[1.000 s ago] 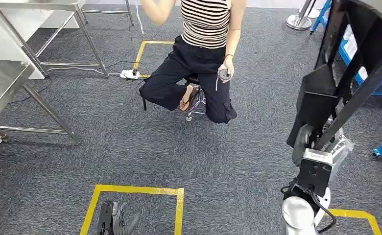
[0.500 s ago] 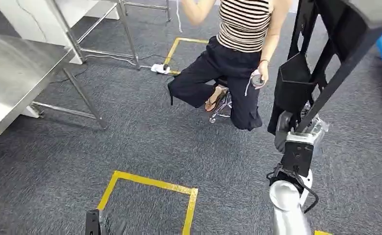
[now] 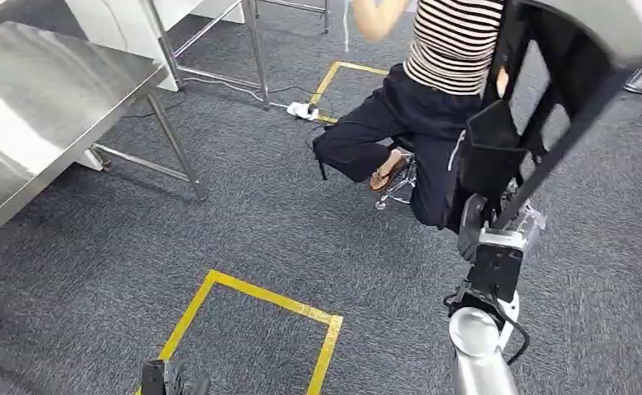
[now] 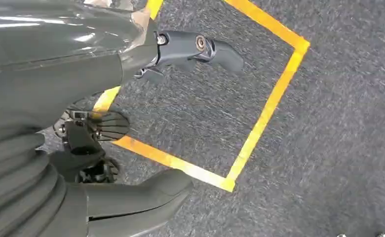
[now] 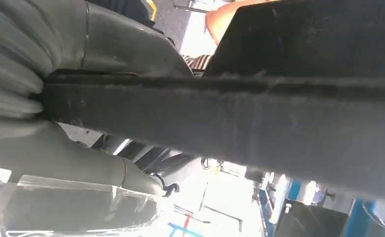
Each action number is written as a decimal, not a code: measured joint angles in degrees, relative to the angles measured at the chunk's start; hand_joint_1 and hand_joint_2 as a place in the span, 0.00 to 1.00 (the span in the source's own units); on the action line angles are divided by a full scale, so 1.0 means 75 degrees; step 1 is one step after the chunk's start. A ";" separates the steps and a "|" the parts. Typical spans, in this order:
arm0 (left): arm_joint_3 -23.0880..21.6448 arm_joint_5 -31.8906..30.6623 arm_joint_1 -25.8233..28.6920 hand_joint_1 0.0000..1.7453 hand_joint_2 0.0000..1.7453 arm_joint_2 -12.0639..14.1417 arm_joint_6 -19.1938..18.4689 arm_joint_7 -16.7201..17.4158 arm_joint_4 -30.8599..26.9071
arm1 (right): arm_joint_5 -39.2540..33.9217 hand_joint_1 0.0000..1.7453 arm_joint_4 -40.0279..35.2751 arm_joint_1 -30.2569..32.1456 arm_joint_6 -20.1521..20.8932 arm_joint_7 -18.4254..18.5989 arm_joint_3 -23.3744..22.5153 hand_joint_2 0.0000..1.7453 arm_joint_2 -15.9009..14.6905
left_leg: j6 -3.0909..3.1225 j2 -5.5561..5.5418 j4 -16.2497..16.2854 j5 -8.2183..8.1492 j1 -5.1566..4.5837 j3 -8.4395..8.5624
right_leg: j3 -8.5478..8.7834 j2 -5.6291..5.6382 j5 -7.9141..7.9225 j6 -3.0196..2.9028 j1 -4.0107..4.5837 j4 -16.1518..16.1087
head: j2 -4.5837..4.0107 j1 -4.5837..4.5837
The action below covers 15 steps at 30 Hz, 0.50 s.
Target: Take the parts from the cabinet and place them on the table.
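Fingers of right hand (image 3: 499, 216) clamp black part (image 3: 548, 99) for carrying toward table (image 3: 46, 107); left hand (image 4: 82, 128) hangs, fingers apart.

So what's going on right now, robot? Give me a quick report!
Right hand gripping large black part, raised. Left hand down, holding nothing. Steel table ahead on the left. Seated person close beside the carried part.

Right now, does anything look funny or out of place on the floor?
A white power strip lies loose on the grey carpet, its cable trailing under the steel table, right at the corner of a yellow tape square. A person sits on a stool close by. Nothing looks spilled or broken.
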 joint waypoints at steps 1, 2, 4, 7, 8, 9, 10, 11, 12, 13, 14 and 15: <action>0.0000 -0.0020 0.0005 0.00 1.00 0.0009 -0.0003 0.0018 0.0000 | 0.0003 1.00 -0.0061 0.0063 -0.0003 0.0000 -0.0017 1.00 0.0000 | 0.0037 -0.0077 -0.0008 0.0005 -0.0025 -0.0019 | 0.0018 -0.0063 0.0010 0.0022 -0.0015 -0.0028 | 0.0000 0.0012; 0.0000 -0.0026 0.0005 0.00 1.00 0.0012 -0.0006 0.0020 -0.0003 | 0.0009 1.00 -0.0130 0.0098 -0.0003 0.0000 -0.0029 1.00 0.0000 | 0.0101 -0.0154 -0.0120 0.0057 -0.0005 0.0034 | 0.0047 -0.0110 -0.0009 0.0066 0.0007 -0.0032 | 0.0000 -0.0006; 0.0000 -0.0029 -0.0011 0.00 1.00 0.0000 -0.0015 0.0032 -0.0017 | 0.0038 1.00 -0.0221 0.0150 -0.0012 -0.0003 -0.0076 1.00 -0.0032 | 0.0177 -0.0243 -0.0217 0.0153 0.0093 0.0115 | -0.0198 0.0471 -0.0279 0.0071 -0.0051 0.0439 | 0.0000 0.0026; -0.0003 -0.0055 -0.0047 0.00 1.00 -0.0052 -0.0070 0.0067 -0.0020 | 0.0102 1.00 -0.0288 0.0311 -0.0038 0.0035 -0.0155 1.00 -0.0082 | 0.0194 -0.0490 -0.0215 0.0161 0.0103 0.0092 | -0.1034 0.0685 -0.0967 0.0057 -0.0093 0.2212 | 0.0000 0.0088; -0.0009 -0.0105 -0.0040 0.00 1.00 -0.0055 -0.0082 0.0087 -0.0020 | 0.0126 1.00 -0.0320 0.0395 -0.0050 0.0061 -0.0189 1.00 -0.0096 | 0.0190 -0.0590 -0.0212 0.0163 0.0107 0.0092 | -0.1174 0.0685 -0.0992 0.0117 -0.0120 0.2468 | 0.0000 0.0088; -0.0020 -0.0148 -0.0041 0.00 1.00 -0.0058 -0.0102 0.0122 -0.0020 | 0.0149 1.00 -0.0364 0.0477 -0.0064 0.0067 -0.0233 1.00 -0.0102 | 0.0184 -0.0694 -0.0206 0.0166 0.0121 0.0095 | -0.1097 0.0685 -0.0854 0.0206 -0.0153 0.2265 | 0.0000 0.0088; -0.0041 -0.0189 -0.0043 0.00 1.00 -0.0064 -0.0111 0.0140 -0.0020 | 0.0166 1.00 -0.0414 0.0532 -0.0073 0.0070 -0.0274 1.00 -0.0108 | 0.0173 -0.0799 -0.0192 0.0168 0.0136 0.0099 | -0.0853 0.0689 -0.0605 0.0309 -0.0188 0.1749 | 0.0000 0.0088; -0.0078 -0.0221 -0.0049 0.00 1.00 -0.0073 -0.0131 0.0155 -0.0020 | 0.0181 1.00 -0.0478 0.0564 -0.0082 0.0073 -0.0318 1.00 -0.0117 | 0.0145 -0.0893 -0.0154 0.0153 0.0161 0.0101 | -0.0511 0.0739 -0.0299 0.0421 -0.0241 0.1036 | 0.0000 0.0088; -0.0111 -0.0248 -0.0058 0.00 1.00 -0.0090 -0.0149 0.0163 -0.0020 | 0.0198 1.00 -0.0545 0.0589 -0.0084 0.0084 -0.0364 1.00 -0.0134 | 0.0088 -0.0980 -0.0084 0.0121 0.0170 0.0076 | -0.0152 0.0937 -0.0015 0.0528 -0.0316 0.0300 | 0.0000 0.0093; -0.0128 -0.0268 -0.0079 0.00 1.00 -0.0090 -0.0166 0.0172 -0.0020 | 0.0218 1.00 -0.0574 0.0601 -0.0082 0.0087 -0.0399 1.00 -0.0149 | 0.0011 -0.1050 0.0001 0.0086 0.0130 0.0021 | -0.0101 0.1198 -0.0069 0.0504 -0.0301 0.0132 | 0.0000 0.0131; -0.0152 -0.0277 -0.0090 0.00 1.00 -0.0120 -0.0178 0.0186 -0.0020 | 0.0239 1.00 -0.0641 0.0651 -0.0082 0.0111 -0.0414 1.00 -0.0149 | -0.0021 -0.1106 0.0025 0.0088 0.0126 -0.0038 | -0.0068 0.1067 -0.0034 0.0378 -0.0307 0.0111 | 0.0000 0.0134; -0.0201 -0.0312 -0.0092 0.00 1.00 -0.0128 -0.0184 0.0189 -0.0020 | 0.0277 1.00 -0.0714 0.0704 -0.0082 0.0131 -0.0452 1.00 -0.0154 | -0.0064 -0.1148 0.0014 0.0117 0.0139 -0.0072 | -0.0077 0.1031 -0.0021 0.0318 -0.0262 0.0130 | 0.0000 0.0105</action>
